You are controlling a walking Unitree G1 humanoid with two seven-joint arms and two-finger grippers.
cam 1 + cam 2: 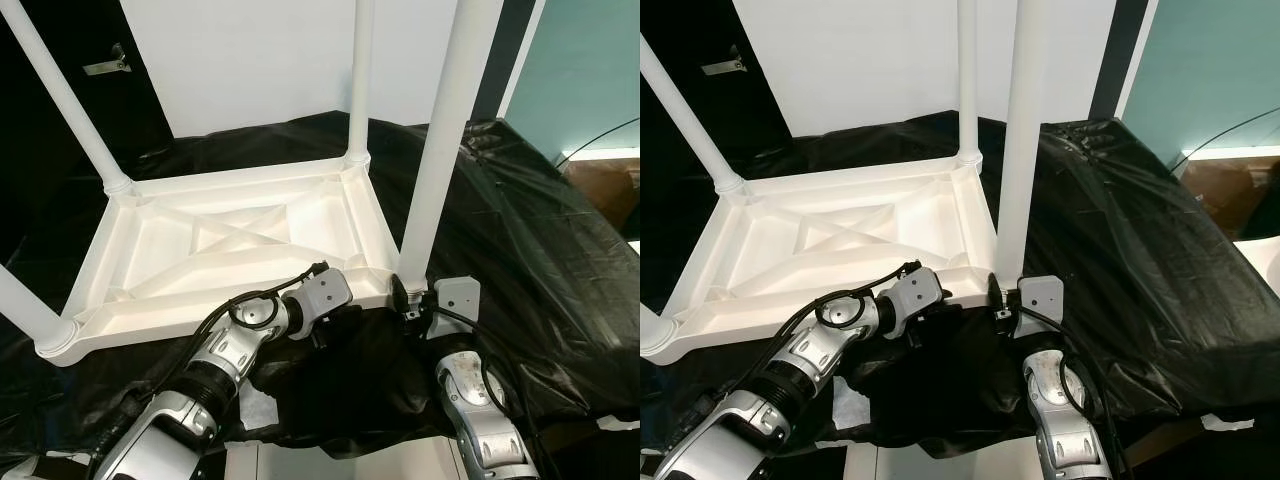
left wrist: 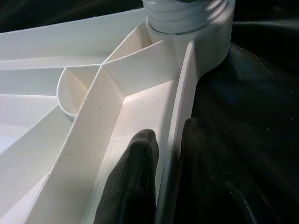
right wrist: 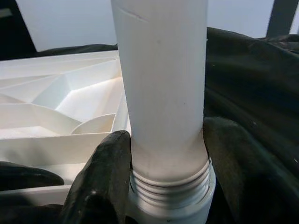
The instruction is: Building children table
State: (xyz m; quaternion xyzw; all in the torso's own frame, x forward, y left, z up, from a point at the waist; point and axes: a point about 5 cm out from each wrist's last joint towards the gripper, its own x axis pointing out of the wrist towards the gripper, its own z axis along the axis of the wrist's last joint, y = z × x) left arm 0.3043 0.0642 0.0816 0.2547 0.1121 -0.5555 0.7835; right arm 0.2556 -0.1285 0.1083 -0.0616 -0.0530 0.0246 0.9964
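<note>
A white plastic tabletop [image 1: 240, 240] is laid upside down on a surface draped in black sheeting [image 1: 520, 240], its ribbed underside facing up so that the corner sockets can be reached from above. Three legs are seen standing in the two far corners and the near left corner, while a fourth leg [image 1: 440, 130] is being seated at the near right corner, close to the sheeting's near edge. The base of this leg is clasped by the right gripper [image 3: 163, 163], one black finger [image 3: 100, 182] pressed against each side of the shaft just above the threaded end; several turns of thread are shown exposed above the socket collar [image 3: 173, 210], so the leg is judged to be only partly screwed in. The near rim [image 2: 175, 140] of the tabletop is pinched by the left gripper [image 2: 168, 154], one finger lying inside the rim wall and the other outside against the sheeting, just beside the same corner socket. This hold is presumably meant to keep the light tabletop from turning or sliding while the leg is twisted. The remaining work is judged to be driving the thread fully home, after which the table could be turned upright.
</note>
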